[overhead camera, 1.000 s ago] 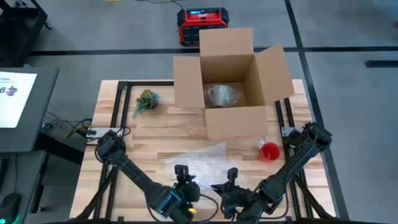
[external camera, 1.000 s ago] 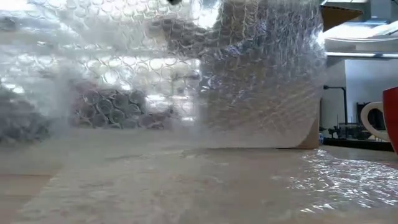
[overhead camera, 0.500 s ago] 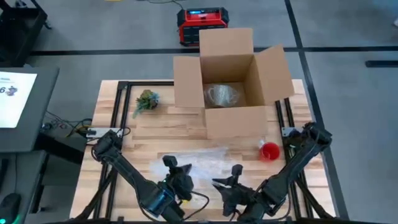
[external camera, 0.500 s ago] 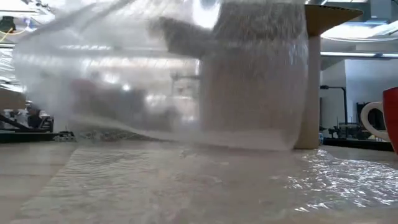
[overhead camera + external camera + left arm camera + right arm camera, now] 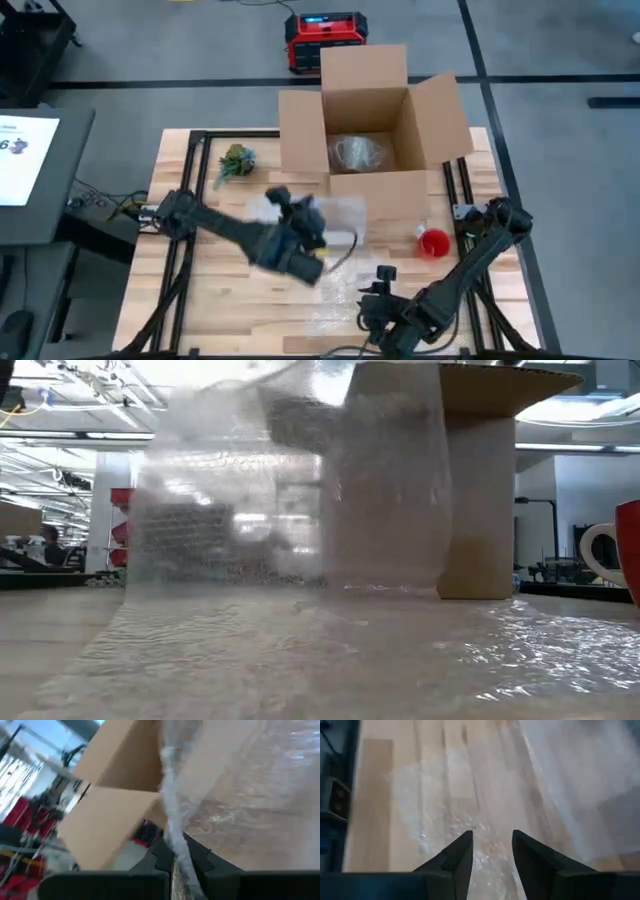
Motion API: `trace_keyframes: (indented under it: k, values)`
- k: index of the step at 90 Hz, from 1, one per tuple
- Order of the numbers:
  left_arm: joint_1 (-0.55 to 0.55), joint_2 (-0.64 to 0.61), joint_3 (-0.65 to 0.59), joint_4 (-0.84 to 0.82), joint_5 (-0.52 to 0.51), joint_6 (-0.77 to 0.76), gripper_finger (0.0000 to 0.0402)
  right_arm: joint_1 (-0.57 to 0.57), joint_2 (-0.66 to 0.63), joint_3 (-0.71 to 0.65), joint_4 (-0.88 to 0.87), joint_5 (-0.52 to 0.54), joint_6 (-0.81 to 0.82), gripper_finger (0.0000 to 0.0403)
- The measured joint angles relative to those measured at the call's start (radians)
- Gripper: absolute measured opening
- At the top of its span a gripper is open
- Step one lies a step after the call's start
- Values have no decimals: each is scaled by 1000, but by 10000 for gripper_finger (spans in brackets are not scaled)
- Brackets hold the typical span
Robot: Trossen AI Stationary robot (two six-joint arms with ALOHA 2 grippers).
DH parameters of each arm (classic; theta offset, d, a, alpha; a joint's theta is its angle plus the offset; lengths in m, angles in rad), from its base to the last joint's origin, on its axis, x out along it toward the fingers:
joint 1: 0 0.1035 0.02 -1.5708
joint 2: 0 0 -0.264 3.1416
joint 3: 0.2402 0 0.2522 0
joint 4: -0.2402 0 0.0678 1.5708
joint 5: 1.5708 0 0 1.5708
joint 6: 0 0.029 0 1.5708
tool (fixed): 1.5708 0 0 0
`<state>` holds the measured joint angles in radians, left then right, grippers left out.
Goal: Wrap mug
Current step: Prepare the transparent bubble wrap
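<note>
A sheet of clear bubble wrap [image 5: 335,222] lies across the table's middle, one end raised. My left gripper [image 5: 300,218] is shut on that raised end, just in front of the cardboard box [image 5: 370,130]. In the low view the raised wrap [image 5: 290,490] stands like a curtain, its lower part lying on the table. The red mug [image 5: 433,243] stands upright on the table to the right of the wrap, also seen at the low view's right edge [image 5: 628,550]. My right gripper [image 5: 378,280] is open near the table's front, over the wrap's near end [image 5: 445,815]. My left gripper pinches a bunched edge of the bubble wrap [image 5: 172,847] between its two fingers. The gathered wrap runs on past the fingertips as a ridge. That end is lifted off the table, and the rest of the sheet [image 5: 300,650] trails down and lies on the wood.
The open cardboard box stands at the table's far middle with a clear wrapped item [image 5: 355,152] inside. A small green plant [image 5: 235,160] lies at the far left. A red device [image 5: 325,40] sits on the floor beyond the table.
My left gripper has gone from the table's near edge up and toward the box, carrying the wrap's end with it. That end has been lifted and drawn toward the far side, while the near part stays on the table. My right gripper has stayed near the front.
</note>
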<state>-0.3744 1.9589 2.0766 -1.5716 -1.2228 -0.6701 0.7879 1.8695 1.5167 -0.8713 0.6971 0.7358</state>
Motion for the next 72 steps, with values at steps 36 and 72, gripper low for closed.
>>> trace_keyframes:
  k: [36, 72]
  values:
    - [193, -188, 0, 0, -21, 101, 0, -83, -1, -159, 243, -176, -34, 128]
    - [263, -234, 0, 0, 39, 125, 8, -186, 1, -370, 539, -305, -40, 121]
